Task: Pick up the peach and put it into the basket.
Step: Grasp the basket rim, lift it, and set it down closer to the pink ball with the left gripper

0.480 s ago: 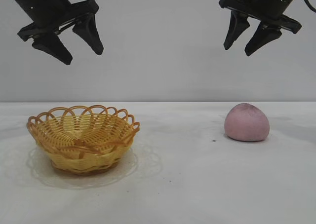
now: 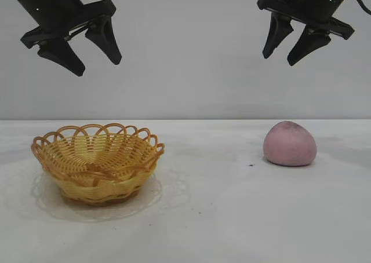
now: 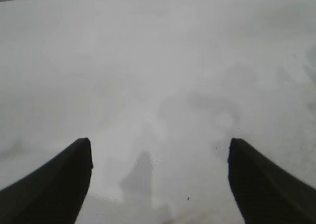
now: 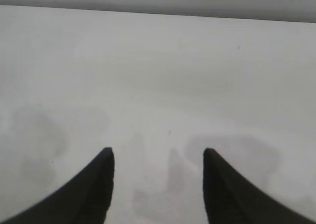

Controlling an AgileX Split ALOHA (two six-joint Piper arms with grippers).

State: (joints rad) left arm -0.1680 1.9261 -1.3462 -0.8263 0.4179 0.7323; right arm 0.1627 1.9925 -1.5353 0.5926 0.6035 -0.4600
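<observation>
The dusty pink peach [image 2: 290, 143] rests on the white table at the right in the exterior view. A yellow woven basket [image 2: 97, 161] with an orange-brown looped rim stands at the left and holds nothing. High above the basket hangs my left gripper [image 2: 97, 66], open, nothing between its fingers; its wrist view shows the left gripper [image 3: 159, 144] over bare table. My right gripper [image 2: 277, 60] hangs high above the peach, open and empty; in its wrist view the right gripper [image 4: 158, 152] also sees only table. Neither wrist view shows the peach or the basket.
The white table [image 2: 220, 216] carries faint stains and a small dark speck [image 2: 251, 165] left of the peach. A plain grey wall [image 2: 185, 54] stands behind.
</observation>
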